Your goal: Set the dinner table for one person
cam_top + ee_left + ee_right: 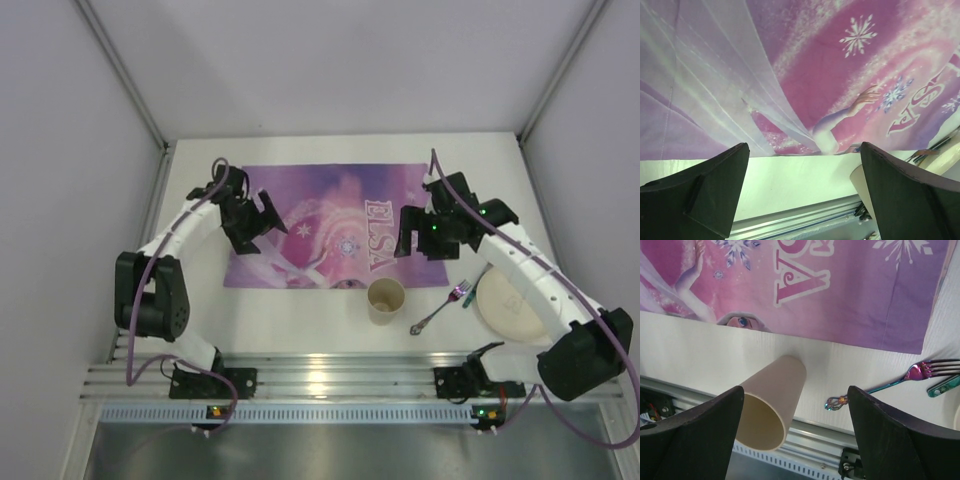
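Two hazards stand out. The dinner table lies flat beneath both arms, with the purple placemat spread across its middle. The cup stands upright on bare tabletop just off the mat's near edge, the fork lies just to its right, and the plate sits beyond the fork; none of the three is on the mat. First, I judge the cup light and tall, so a finger striking its rim on the way down would tip it toward the rail. Second, a finger dragging across the mat would shift or wrinkle it. The right gripper hovers above the mat's right end, jaws wide and nothing held. The cup is below it on the near side, framed between the fingers in the wrist view. The left gripper hangs over the mat's left part, jaws wide and empty, above the tabletop and not touching it.
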Available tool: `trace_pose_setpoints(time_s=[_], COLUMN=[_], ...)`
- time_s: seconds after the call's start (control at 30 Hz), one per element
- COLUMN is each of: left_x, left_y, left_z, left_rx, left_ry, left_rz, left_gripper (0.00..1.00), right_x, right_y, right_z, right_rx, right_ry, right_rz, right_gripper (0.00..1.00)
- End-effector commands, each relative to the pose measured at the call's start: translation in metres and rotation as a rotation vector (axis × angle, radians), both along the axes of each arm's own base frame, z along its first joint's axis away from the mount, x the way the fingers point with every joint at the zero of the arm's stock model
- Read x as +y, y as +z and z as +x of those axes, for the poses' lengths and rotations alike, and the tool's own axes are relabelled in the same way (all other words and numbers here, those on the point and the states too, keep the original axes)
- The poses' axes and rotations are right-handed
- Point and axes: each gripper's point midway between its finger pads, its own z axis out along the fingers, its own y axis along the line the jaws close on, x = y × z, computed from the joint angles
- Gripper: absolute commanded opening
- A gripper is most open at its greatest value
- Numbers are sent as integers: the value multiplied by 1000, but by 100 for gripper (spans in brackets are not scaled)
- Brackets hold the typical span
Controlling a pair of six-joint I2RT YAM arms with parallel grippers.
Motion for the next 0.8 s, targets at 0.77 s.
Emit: trace_pose_setpoints(time_s=[0.77], left_x=[4], left_y=[42], left_z=[21], left_rx=[-73], left_ry=[-32], left_rz=[37], left_gripper=[99], right_x=[19], right_y=[-40], right_z=[-42], right_rx=[50], right_ry=[127], right_rz=[-45], right_gripper=[57])
